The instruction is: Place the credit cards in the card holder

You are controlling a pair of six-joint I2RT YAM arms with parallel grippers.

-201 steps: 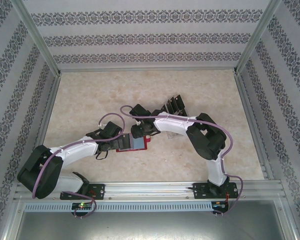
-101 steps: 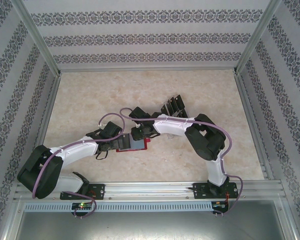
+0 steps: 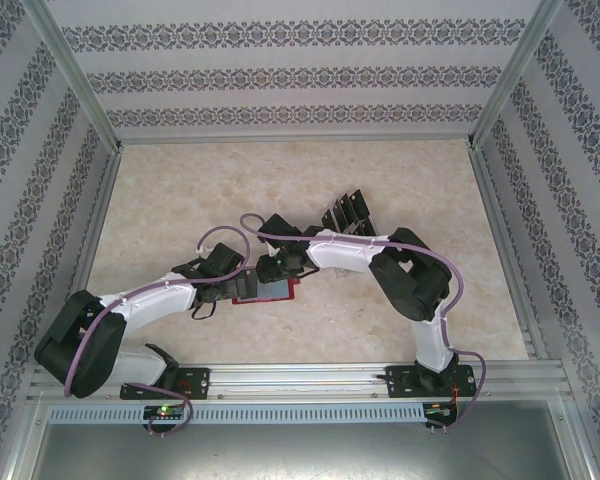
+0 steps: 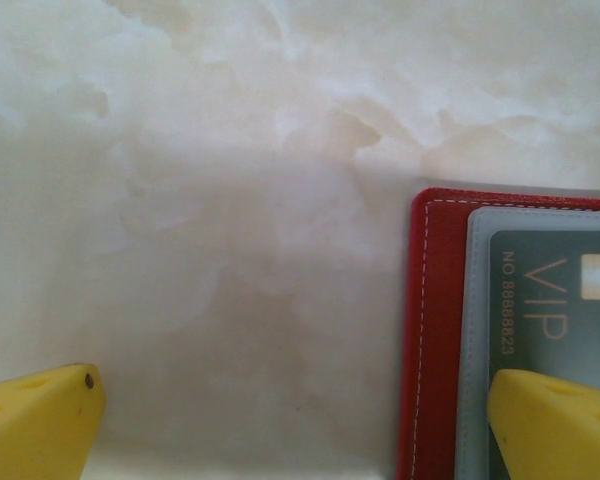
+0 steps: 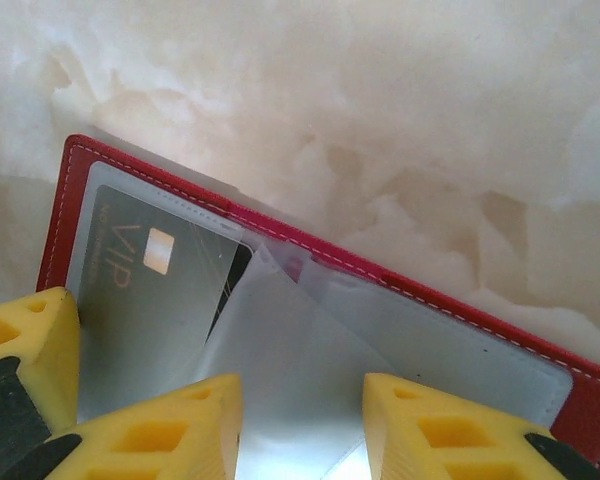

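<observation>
1. Enclosure: patterned walls [image 3: 300,70] stand on three sides, with aluminium posts at the corners.
2. Table [image 3: 180,190]: pale, marbled top.
3. The left arm [image 3: 150,300] and right arm [image 3: 410,280] converge mid-table. The right arm crosses in front of a display rack [image 3: 348,210] holding dark cards and partly hides it.
4. Card holder [image 3: 278,292]: lies open and flat between both grippers, red rim out, clear sleeves facing up.
5. Left gripper [image 4: 295,390]: jaws wide, straddling the holder's edge, with one finger over the sleeve.
6. Right gripper [image 5: 300,400]: jaws narrowly apart, low over a lifted sleeve leaf, with nothing visibly pinched.
7. Credit card [image 5: 150,270]: marked VIP and seated inside a sleeve pocket.
</observation>
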